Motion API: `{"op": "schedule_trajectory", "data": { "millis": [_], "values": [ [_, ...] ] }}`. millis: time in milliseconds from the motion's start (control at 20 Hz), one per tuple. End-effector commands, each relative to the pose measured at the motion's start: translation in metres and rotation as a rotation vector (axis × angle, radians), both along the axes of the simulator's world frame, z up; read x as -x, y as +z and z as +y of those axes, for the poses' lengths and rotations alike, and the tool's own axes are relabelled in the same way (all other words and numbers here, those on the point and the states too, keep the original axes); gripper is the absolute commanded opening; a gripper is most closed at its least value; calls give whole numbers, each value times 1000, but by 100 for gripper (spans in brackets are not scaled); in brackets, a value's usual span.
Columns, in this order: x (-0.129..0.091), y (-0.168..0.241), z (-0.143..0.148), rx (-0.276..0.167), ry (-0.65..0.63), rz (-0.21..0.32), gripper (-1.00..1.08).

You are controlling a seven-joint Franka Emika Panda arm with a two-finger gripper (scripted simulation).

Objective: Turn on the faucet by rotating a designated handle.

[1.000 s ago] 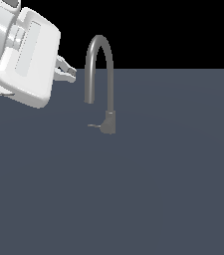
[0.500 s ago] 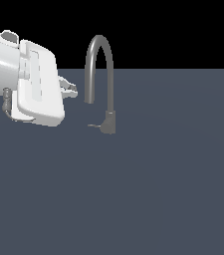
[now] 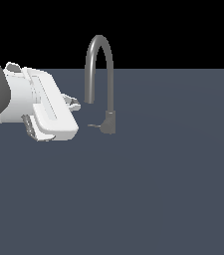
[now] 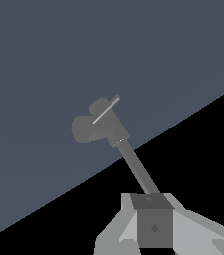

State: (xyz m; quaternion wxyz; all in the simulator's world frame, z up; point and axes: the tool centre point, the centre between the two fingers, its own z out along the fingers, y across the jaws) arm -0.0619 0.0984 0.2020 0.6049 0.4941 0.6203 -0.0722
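Faucet (image 3: 103, 79) standing on the grey floor (image 3: 158, 189), gooseneck arching toward the exterior view's left. Handle (image 3: 94, 125), a thin lever, projects from the base toward the exterior view's left, long axis near horizontal, tip pointing at the arm. Gripper (image 3: 71, 102) lies just beside that tip, on the exterior view's left and slightly higher, apart from it. Finger spread cannot be told. Judged step: approach, contact not yet made.

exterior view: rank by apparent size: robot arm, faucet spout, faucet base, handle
1. Robot arm, though it may simply be nearer the camera.
2. Faucet spout.
3. Faucet base.
4. Handle, a thin lever.
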Motion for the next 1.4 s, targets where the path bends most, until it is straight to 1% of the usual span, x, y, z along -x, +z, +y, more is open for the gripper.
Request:
{"op": "schedule_trajectory", "data": {
  "millis": [0,650,1350],
  "values": [
    [-3,-10,0,41,43,3,-100],
    [-20,-59,-7,253,257,21,-100],
    [-40,-108,-24,482,477,42,-100]
  ]
}}
